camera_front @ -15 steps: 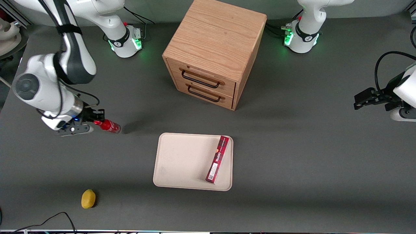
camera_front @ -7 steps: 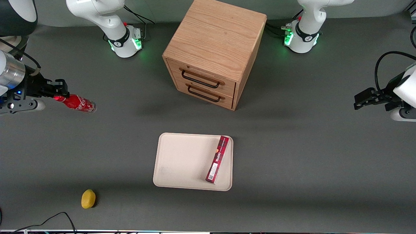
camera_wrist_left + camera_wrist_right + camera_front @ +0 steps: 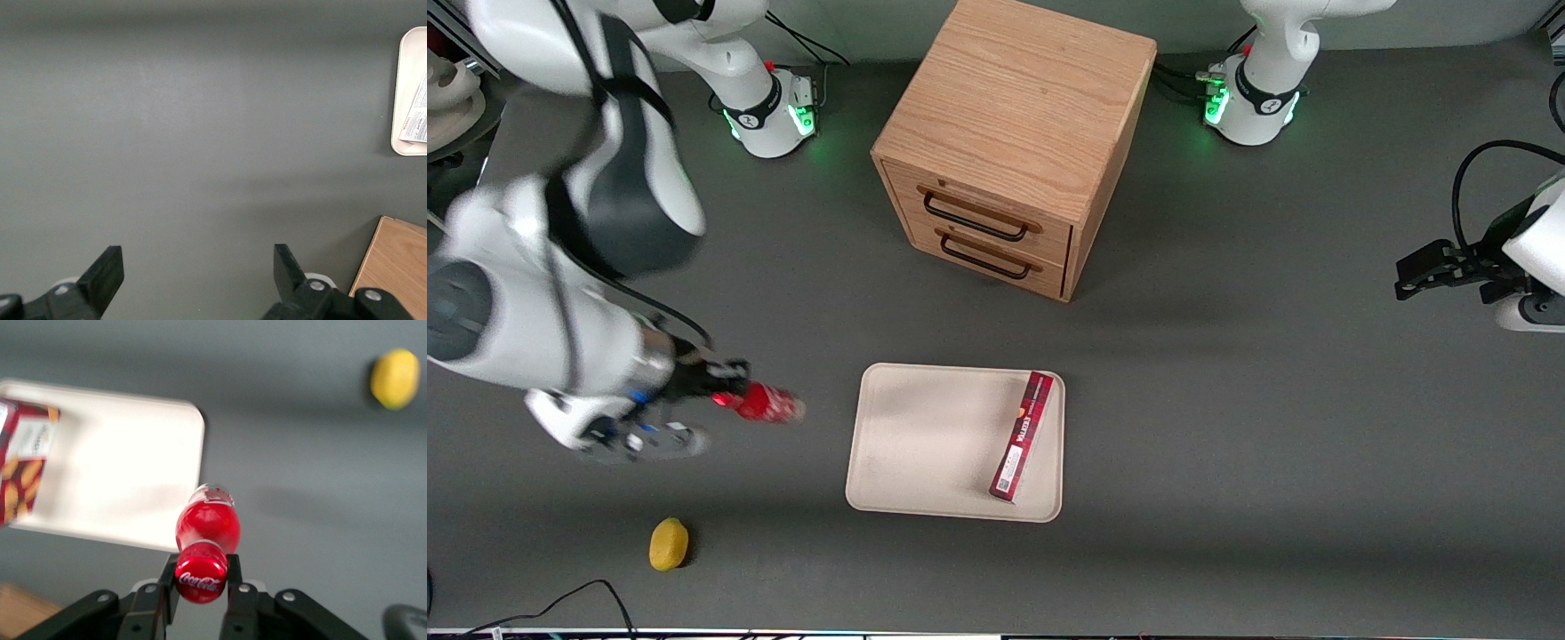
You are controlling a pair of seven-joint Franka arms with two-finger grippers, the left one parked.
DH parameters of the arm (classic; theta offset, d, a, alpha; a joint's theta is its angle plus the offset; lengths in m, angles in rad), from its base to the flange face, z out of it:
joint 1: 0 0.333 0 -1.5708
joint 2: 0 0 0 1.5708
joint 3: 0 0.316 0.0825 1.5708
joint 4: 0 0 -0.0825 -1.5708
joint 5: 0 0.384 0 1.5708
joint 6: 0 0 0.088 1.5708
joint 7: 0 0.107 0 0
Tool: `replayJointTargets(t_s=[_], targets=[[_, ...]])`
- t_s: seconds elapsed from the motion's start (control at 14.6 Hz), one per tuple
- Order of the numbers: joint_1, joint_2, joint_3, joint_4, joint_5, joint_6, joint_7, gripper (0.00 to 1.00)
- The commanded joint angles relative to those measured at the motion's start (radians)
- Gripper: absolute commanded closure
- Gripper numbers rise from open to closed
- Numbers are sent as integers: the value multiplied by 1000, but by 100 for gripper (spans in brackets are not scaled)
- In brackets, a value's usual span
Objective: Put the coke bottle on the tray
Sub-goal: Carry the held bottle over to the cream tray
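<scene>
Clamping the coke bottle [image 3: 207,528] at its cap, we see gripper [image 3: 201,579] fingers [image 3: 167,577] either side, seemingly lifted, lower left in front view, beside tray [image 3: 907,436].

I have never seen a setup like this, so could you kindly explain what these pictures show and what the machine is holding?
These are two robot arms at a grey table. One picture looks at them from the front; the other two come from cameras on their wrists. The working arm's gripper is shut on a small red coke bottle by its cap end, carried above the table beside a cream tray. A long red box lies on the tray. A wooden drawer cabinet stands farther from the front camera than the tray, and a yellow lemon-like object lies nearer to it.
</scene>
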Motion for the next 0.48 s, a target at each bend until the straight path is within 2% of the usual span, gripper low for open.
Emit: replayJointTargets(t_s=[0.0,0.21,0.41], targets=[[27,122,-12,90,35,103,59,100],[76,197,-17,90,32,213,113,100],[90,227,-17,86,27,243,118,100]])
